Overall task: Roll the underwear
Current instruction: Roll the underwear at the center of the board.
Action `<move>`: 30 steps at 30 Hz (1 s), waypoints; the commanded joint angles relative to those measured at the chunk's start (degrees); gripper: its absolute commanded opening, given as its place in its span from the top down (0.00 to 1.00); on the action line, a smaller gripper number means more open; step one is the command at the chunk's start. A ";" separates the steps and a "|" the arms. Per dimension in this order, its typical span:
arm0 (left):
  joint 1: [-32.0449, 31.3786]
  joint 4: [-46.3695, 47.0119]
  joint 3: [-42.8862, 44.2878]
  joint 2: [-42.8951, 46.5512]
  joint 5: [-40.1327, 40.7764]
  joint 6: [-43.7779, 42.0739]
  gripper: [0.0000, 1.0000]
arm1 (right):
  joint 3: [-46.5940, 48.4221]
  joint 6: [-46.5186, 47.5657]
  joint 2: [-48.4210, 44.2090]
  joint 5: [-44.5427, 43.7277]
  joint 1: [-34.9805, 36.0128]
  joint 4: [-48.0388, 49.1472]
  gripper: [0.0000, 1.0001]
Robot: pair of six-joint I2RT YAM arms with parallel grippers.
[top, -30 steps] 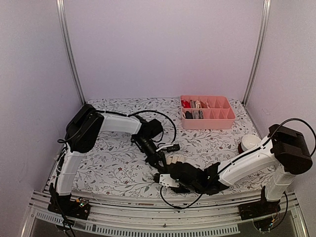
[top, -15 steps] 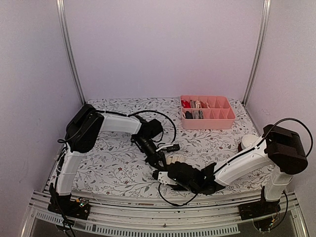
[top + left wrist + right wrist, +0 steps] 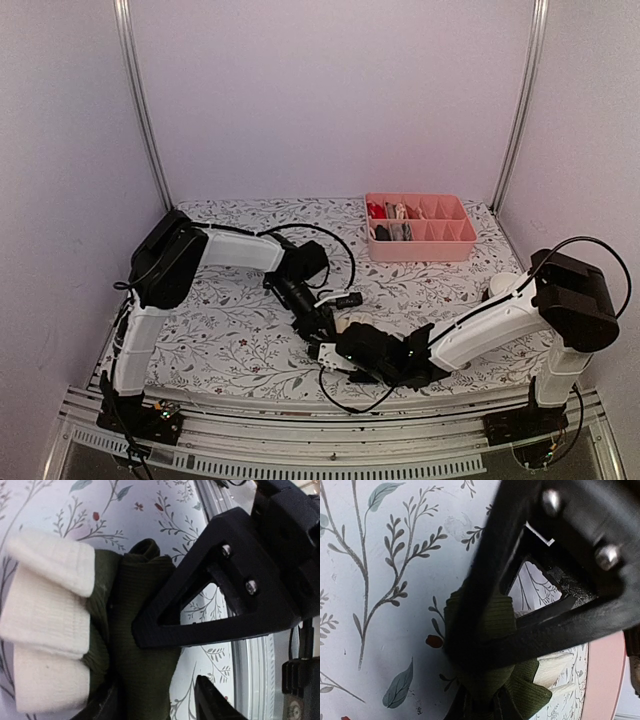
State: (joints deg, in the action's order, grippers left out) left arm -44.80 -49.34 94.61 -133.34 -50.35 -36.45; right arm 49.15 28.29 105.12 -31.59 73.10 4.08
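Observation:
The dark olive underwear (image 3: 135, 605) lies bunched on the floral table, with a whitish ribbed part (image 3: 45, 620) folded along its side; from above it shows as a pale bundle (image 3: 352, 322). My left gripper (image 3: 155, 695) (image 3: 322, 328) stands open around the olive cloth, with a gap at its right finger. My right gripper (image 3: 482, 702) (image 3: 338, 352) is shut on the olive underwear (image 3: 495, 625), pinching a fold. Each gripper's black finger crosses the other wrist view, since the two meet at the cloth.
A pink divided tray (image 3: 420, 247) stands at the back right, with red, whitish and dark rolled cloths in its left compartments (image 3: 388, 212). The table's near rail (image 3: 300, 450) runs just in front of the grippers. Black cables loop beside the left arm.
My right gripper has slid left onto the cloth and shut on the olive fold. My left gripper, shut before, has opened its jaws around the same cloth.

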 commanded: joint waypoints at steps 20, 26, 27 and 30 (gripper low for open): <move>2.02 42.01 -38.52 34.38 23.61 -4.06 0.02 | 7.39 -11.72 0.74 38.91 -14.27 -19.32 0.96; 0.84 53.31 -47.69 40.28 26.60 -7.82 0.05 | 11.79 -13.06 5.45 53.65 -19.93 -25.52 0.96; 0.21 54.79 -48.54 40.48 27.65 -8.66 0.06 | 12.49 -13.25 6.24 55.97 -20.63 -26.54 0.96; -3.06 59.16 -50.86 40.57 31.88 -11.22 0.07 | 14.16 -13.40 8.10 64.00 -22.41 -29.15 0.95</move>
State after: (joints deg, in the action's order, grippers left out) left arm -44.23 -0.32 46.54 -93.49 -23.81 -43.11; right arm 63.11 16.36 108.09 18.44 52.36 -14.85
